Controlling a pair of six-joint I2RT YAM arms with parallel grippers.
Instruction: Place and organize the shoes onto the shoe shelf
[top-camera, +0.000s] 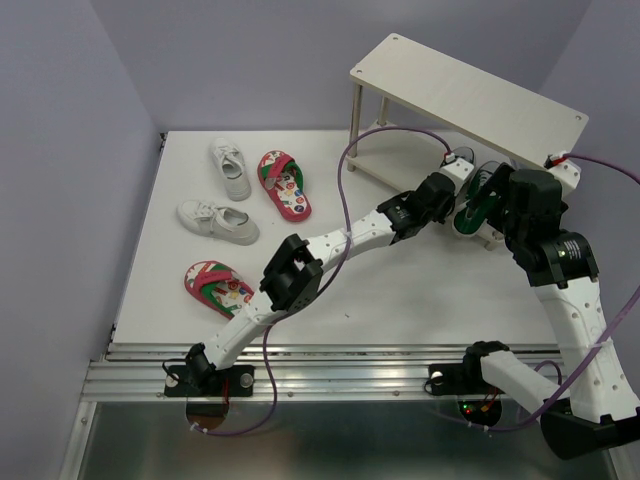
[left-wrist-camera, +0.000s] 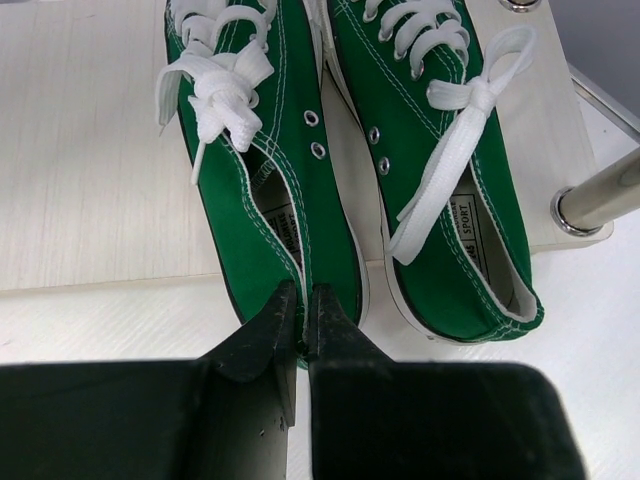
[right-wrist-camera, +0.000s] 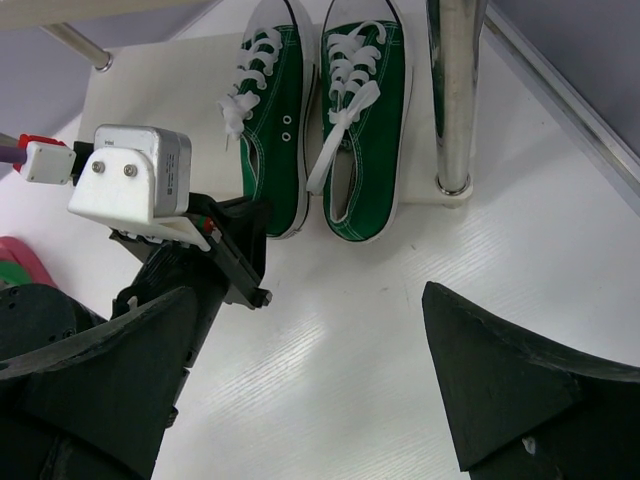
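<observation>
Two green lace-up sneakers stand side by side on the lower board (left-wrist-camera: 90, 150) of the beige shoe shelf (top-camera: 465, 95), toes inward, heels over its front edge. My left gripper (left-wrist-camera: 303, 300) is shut on the heel wall of the left green sneaker (left-wrist-camera: 250, 170); the right green sneaker (left-wrist-camera: 450, 200) sits free beside it. My right gripper (right-wrist-camera: 310, 340) hangs open over bare table just in front of the pair (right-wrist-camera: 365, 130), holding nothing. On the table's left lie two white sneakers (top-camera: 231, 166) (top-camera: 217, 221) and two red-pink flip-flops (top-camera: 284, 184) (top-camera: 218, 287).
A slim metal shelf post (right-wrist-camera: 450, 100) stands right beside the right green sneaker. The top board overhangs the pair in the top view. Both arms crowd together at the shelf's right end. Purple cables (top-camera: 345, 190) arc over the table's middle.
</observation>
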